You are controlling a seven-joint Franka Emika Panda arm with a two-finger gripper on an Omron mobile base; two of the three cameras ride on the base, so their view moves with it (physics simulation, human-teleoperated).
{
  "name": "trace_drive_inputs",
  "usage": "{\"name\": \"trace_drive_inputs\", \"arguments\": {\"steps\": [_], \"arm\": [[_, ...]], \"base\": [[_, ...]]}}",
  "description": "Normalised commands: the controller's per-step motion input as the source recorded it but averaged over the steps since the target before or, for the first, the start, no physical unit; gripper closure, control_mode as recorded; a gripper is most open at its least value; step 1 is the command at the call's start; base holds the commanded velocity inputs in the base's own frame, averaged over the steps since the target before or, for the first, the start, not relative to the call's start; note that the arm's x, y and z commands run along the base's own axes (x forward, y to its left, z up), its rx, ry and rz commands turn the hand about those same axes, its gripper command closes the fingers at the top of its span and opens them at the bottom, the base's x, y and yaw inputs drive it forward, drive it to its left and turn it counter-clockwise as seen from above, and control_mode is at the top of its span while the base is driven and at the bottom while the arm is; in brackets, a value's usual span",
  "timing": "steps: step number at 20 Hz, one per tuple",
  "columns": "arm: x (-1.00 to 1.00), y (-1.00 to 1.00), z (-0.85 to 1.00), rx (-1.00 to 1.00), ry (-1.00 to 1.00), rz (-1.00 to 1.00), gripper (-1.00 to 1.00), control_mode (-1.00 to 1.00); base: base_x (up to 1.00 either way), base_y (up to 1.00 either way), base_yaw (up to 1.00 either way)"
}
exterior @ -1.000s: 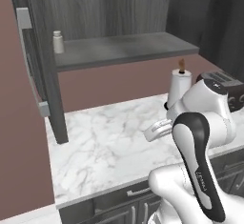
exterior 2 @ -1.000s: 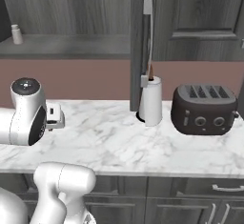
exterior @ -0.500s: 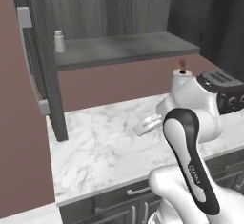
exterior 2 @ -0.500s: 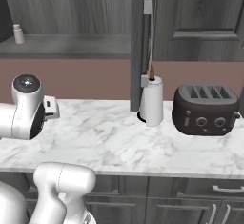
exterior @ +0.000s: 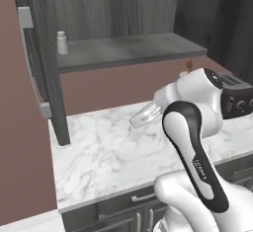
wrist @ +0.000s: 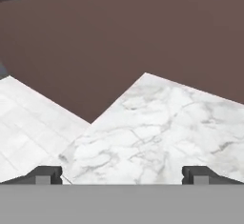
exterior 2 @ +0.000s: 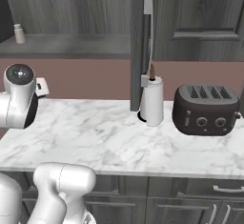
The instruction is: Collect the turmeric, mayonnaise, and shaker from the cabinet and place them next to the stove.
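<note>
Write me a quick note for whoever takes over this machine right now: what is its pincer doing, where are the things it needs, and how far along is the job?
Pincer: open, holding nothing, above the marble counter and below the open cabinet.
Shaker: upright on the cabinet shelf, at its left end, untouched.
Turmeric, mayonnaise and stove: not visible from here, so I cannot say where they are.
Also on the counter: a paper towel roll and a toaster, to the right.
Done: the cabinet door is open.
Left: grasp the shaker and set it next to the stove.
</note>
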Motion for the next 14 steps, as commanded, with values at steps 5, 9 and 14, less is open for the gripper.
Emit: {"name": "trace_drive_inputs", "arguments": {"steps": [5,9,14], "arm": [[0.1,0.03,0.66,0.0,-0.16,0.06,-1.0,-1.0],[0.1,0.0,0.66,0.0,-0.14,0.04,-1.0,-1.0],[0.1,0.0,0.55,0.0,-0.12,0.03,-1.0,-1.0]], "base": [[0.0,0.0,0.0],[0.0,0.0,0.0],[0.0,0.0,0.0]]}}
